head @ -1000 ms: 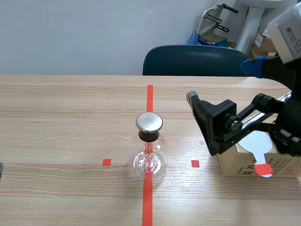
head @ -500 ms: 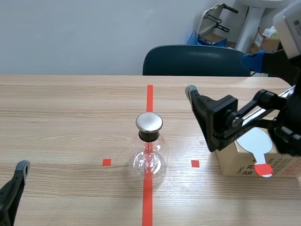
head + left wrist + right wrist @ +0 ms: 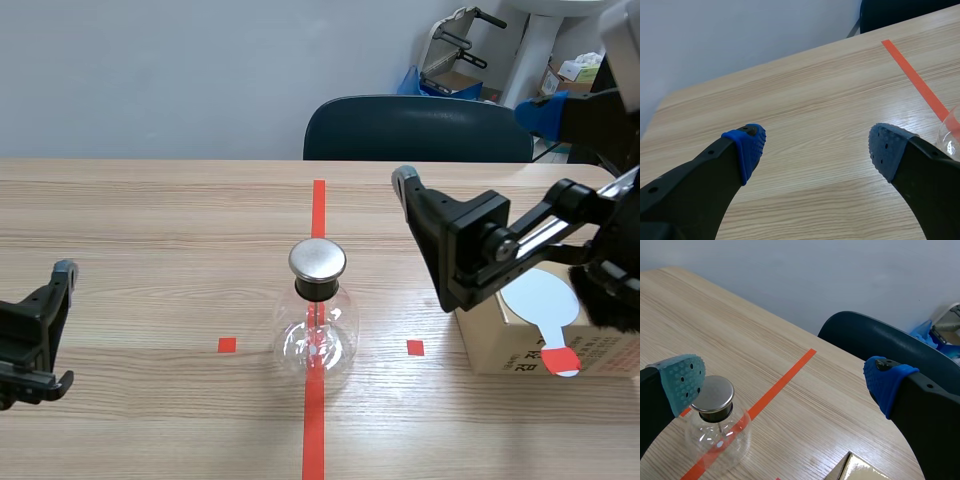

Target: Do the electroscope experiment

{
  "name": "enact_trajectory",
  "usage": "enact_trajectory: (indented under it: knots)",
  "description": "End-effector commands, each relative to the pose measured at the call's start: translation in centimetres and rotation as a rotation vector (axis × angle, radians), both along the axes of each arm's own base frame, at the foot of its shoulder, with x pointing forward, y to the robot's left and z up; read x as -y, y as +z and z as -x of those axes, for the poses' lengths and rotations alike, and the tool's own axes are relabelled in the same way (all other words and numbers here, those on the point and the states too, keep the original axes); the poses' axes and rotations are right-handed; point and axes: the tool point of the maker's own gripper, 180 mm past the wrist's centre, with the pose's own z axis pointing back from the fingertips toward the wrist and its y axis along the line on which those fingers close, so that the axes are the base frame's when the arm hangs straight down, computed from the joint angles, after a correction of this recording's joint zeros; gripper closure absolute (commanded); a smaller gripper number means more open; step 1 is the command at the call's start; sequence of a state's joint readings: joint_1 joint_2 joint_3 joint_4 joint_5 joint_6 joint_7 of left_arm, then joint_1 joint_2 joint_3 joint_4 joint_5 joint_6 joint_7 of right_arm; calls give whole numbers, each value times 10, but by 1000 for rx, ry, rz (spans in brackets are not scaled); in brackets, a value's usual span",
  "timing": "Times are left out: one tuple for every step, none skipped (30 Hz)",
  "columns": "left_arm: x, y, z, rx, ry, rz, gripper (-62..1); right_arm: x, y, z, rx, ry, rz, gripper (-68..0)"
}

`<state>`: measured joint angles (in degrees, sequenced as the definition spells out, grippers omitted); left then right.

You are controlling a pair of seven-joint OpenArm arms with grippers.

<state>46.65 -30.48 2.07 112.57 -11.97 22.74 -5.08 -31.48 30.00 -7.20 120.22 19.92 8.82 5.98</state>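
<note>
Near left edge, left gripper [image 3: 815,147]: fingers spread, holding nothing.
Electroscope flask [image 3: 316,325]: upright on the red centre line, metal cap [image 3: 318,260] on top.
Box [image 3: 505,345]: right of the flask, white paddle [image 3: 540,298] lying on it.
Right gripper [image 3: 785,382]: raised by the box, spread wide, empty.
Chair [image 3: 420,128]: beyond the far edge.

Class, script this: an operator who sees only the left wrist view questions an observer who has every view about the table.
Operator: What is that beside my left gripper?
Observer: A round flask with a metal cap, standing on the tape line.
Operator: Anything else there?
Observer: A cardboard box on the robot's right, a white paddle lying on it.
Operator: The other arm?
Observer: The right gripper is open, near the box, facing the far edge.
</note>
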Motion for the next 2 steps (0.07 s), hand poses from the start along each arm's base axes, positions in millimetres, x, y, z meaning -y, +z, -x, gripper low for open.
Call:
enact_trajectory:
  knots:
    - [2, 6, 0, 24, -6, 1, -452, 1, 5, -1, 18, -4, -9, -679]
    - [2, 7, -1, 25, -9, 2, -452, 1, 5, -1, 18, -4, -9, -679]
